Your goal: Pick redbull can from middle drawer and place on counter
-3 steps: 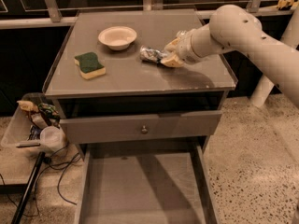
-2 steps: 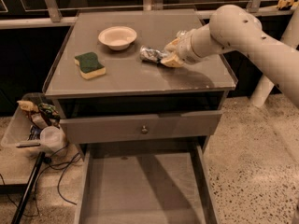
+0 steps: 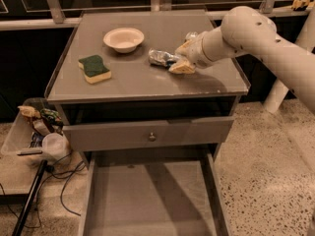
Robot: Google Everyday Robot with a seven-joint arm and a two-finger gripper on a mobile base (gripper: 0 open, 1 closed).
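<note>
The redbull can [image 3: 158, 58], silver with dark patches, lies on its side on the grey counter [image 3: 142, 85], right of centre. My gripper [image 3: 180, 58] reaches in from the right on the white arm [image 3: 256, 36]. Its yellowish fingers [image 3: 182, 68] sit on either side of the can's right end, opened wide. The can rests on or just above the counter top. The middle drawer [image 3: 147, 200] is pulled out wide below, and its flat grey floor is bare.
A white bowl [image 3: 124, 38] and a green-and-yellow sponge [image 3: 94, 68] sit on the counter's left half. A drawer panel with a round knob [image 3: 151, 136] is just under the counter. A clear bin of clutter [image 3: 34, 132], cables and a black pole stand on the floor at the left.
</note>
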